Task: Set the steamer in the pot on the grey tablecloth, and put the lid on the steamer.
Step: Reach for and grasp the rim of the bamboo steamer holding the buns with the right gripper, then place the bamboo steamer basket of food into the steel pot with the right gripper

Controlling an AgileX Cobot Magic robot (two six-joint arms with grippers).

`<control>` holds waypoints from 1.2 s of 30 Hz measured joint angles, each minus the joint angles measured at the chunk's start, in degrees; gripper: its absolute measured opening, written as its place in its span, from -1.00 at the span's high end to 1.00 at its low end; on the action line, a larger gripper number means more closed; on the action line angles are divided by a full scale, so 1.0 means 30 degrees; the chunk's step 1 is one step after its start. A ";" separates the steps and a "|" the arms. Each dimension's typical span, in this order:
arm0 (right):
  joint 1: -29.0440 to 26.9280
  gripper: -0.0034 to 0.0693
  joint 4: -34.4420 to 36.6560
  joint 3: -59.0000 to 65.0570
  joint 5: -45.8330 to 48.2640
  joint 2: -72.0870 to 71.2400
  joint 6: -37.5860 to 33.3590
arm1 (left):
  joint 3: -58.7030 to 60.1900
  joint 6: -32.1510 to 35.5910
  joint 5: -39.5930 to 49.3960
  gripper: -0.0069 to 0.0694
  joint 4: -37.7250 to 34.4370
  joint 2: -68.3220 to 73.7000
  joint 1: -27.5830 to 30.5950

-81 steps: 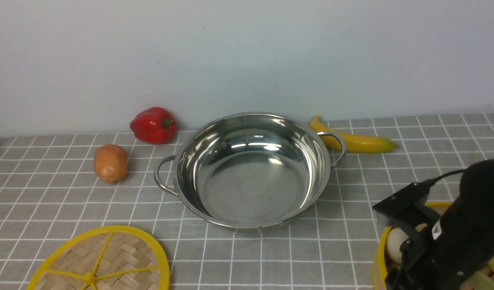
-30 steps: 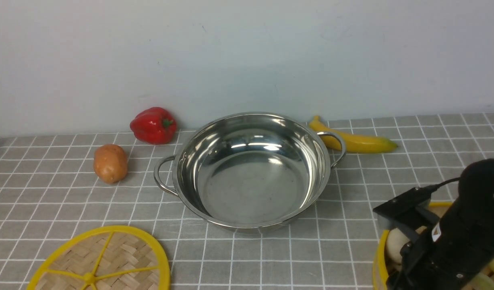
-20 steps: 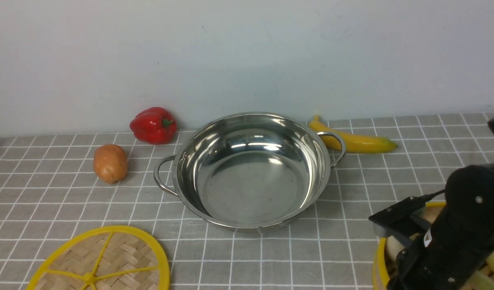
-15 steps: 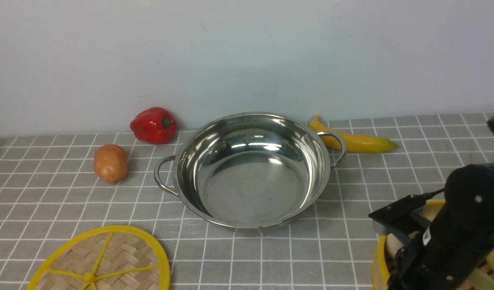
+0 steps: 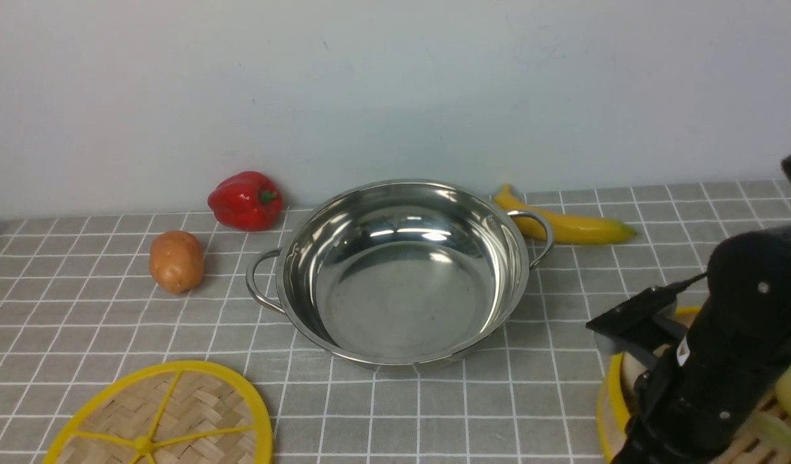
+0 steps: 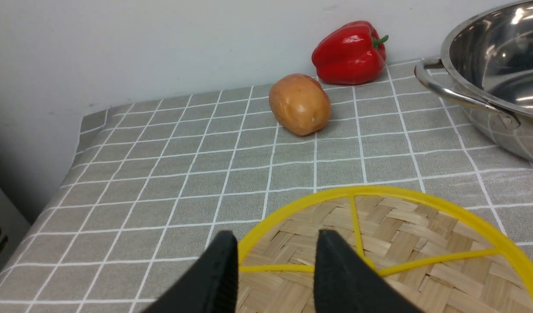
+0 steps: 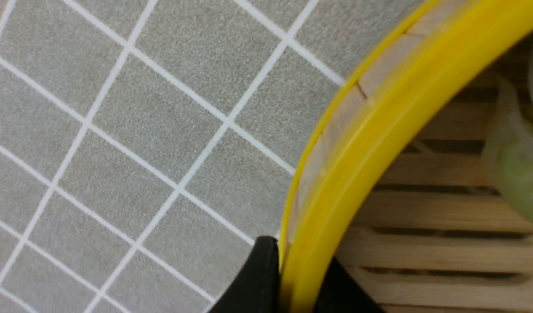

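Observation:
The shiny steel pot (image 5: 401,270) stands empty mid-table on the grey tablecloth (image 5: 434,412). The steamer (image 5: 611,393), a yellow-rimmed slatted basket with food in it, is at the front right, mostly hidden behind my right arm (image 5: 730,348). In the right wrist view my right gripper (image 7: 294,282) is shut on the steamer's yellow rim (image 7: 370,143), one finger outside the wall and one inside. The flat woven lid (image 5: 163,419) lies at the front left. My left gripper (image 6: 276,237) is open and empty, just above the lid (image 6: 401,243).
A red pepper (image 5: 245,200) and a potato (image 5: 176,261) lie left of the pot. A banana (image 5: 566,225) lies behind the pot's right handle. A white wall runs along the back. The cloth's left edge (image 6: 81,130) shows in the left wrist view.
My right arm has risen and shifted slightly left, and the steamer's rim has come up with it. The pot and the lid have not moved.

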 joint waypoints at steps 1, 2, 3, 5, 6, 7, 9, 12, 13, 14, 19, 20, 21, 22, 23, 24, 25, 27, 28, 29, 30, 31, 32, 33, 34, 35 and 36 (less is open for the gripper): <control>0.0000 0.74 -0.0395 -0.0525 0.0699 -0.0132 0.0079 | 0.0000 0.0000 0.0000 0.18 0.0000 0.0000 0.0000; 0.0000 0.74 -0.0735 -0.0964 0.1240 -0.0231 0.0124 | 0.0000 0.0000 0.0000 0.18 0.0000 0.0000 0.0000; 0.0000 0.74 -0.1022 -0.1425 0.1702 -0.0325 0.0124 | 0.0000 0.0000 0.0000 0.18 0.0000 0.0000 0.0000; 0.0000 0.74 -0.1570 -0.2574 0.2586 -0.0444 0.0264 | 0.0000 0.0000 0.0000 0.18 0.0000 0.0000 0.0000; 0.0000 0.74 -0.1924 -0.3274 0.2988 -0.0489 0.0437 | 0.0000 0.0000 0.0000 0.18 0.0000 0.0000 0.0000; 0.0000 0.74 -0.2369 -0.3979 0.3243 -0.0490 0.0567 | 0.0000 0.0000 0.0000 0.18 0.0000 0.0000 0.0000; 0.0000 0.74 -0.2638 -0.4565 0.3394 -0.0490 0.0611 | 0.0000 0.0000 0.0000 0.18 0.0000 0.0000 0.0000; 0.0000 0.74 -0.3032 -0.6693 0.3538 -0.0490 0.0365 | 0.0000 0.0000 0.0000 0.18 0.0000 0.0000 0.0000; 0.0000 0.74 -0.3032 -0.6693 0.3538 -0.0490 0.0307 | 0.0000 0.0000 0.0000 0.18 0.0000 0.0000 0.0000; 0.0093 0.74 -0.3032 -0.7702 0.3560 -0.0490 -0.0447 | 0.0000 0.0000 0.0000 0.18 0.0000 0.0000 0.0000; 0.1148 0.74 -0.3169 -0.9556 0.3762 -0.0249 -0.2259 | 0.0000 0.0000 0.0000 0.18 0.0000 0.0000 0.0000; 0.1298 0.74 -0.3169 -0.9731 0.3793 -0.0196 -0.2401 | 0.0000 0.0000 0.0000 0.18 0.0000 0.0000 0.0000; 0.1946 0.74 -0.3169 -1.0413 0.3882 0.0124 -0.2963 | 0.0000 0.0000 0.0000 0.18 0.0000 0.0000 0.0000; 0.2289 0.74 -0.3169 -1.0741 0.3903 0.0386 -0.3223 | 0.0000 0.0000 0.0000 0.18 0.0000 0.0000 0.0000; 0.2717 0.74 -0.3169 -1.1171 0.3945 0.0709 -0.3566 | 0.0000 0.0000 0.0000 0.18 0.0000 0.0000 0.0000; 0.3310 0.74 -0.3150 -1.1813 0.3966 0.1162 -0.4018 | 0.0000 0.0000 0.0000 0.18 0.0000 0.0000 0.0000; 0.3564 0.74 -0.3150 -1.2105 0.3966 0.1503 -0.4189 | 0.0000 0.0000 0.0000 0.18 0.0000 0.0000 0.0000; 0.4382 0.74 -0.3130 -1.3269 0.4003 0.2440 -0.4792 | 0.0000 0.0000 0.0000 0.18 0.0000 0.0000 0.0000; 0.4450 0.74 -0.3111 -1.3381 0.4003 0.2532 -0.4833 | 0.0000 0.0000 0.0000 0.18 0.0000 0.0000 0.0000; 0.4896 0.74 -0.3110 -1.4164 0.4026 0.3245 -0.5098 | 0.0000 0.0000 0.0000 0.18 0.0000 0.0000 0.0000; 0.5111 0.74 -0.3135 -1.4619 0.4026 0.3758 -0.5240 | 0.0000 0.0000 0.0000 0.18 0.0000 0.0000 0.0000; 0.5391 0.74 -0.3208 -1.5387 0.4026 0.4373 -0.5459 | 0.0000 0.0000 0.0000 0.18 0.0000 0.0000 0.0000; 0.5476 0.74 -0.3229 -1.5492 0.4026 0.4466 -0.5537 | 0.0000 0.0000 0.0000 0.18 0.0000 0.0000 0.0000; 0.5675 0.74 -0.3274 -1.6110 0.4026 0.5175 -0.5754 | 0.0000 0.0000 0.0000 0.18 0.0000 0.0000 0.0000; 0.5843 0.74 -0.3320 -1.6787 0.4026 0.5751 -0.6009 | 0.0000 0.0000 0.0000 0.18 0.0000 0.0000 0.0000; 0.5845 0.74 -0.3320 -1.6876 0.4026 0.5932 -0.6030 | 0.0000 0.0000 0.0000 0.18 0.0000 0.0000 0.0000; 0.5933 0.74 -0.3372 -1.7449 0.4026 0.6459 -0.6276 | 0.0000 0.0000 0.0000 0.18 0.0000 0.0000 0.0000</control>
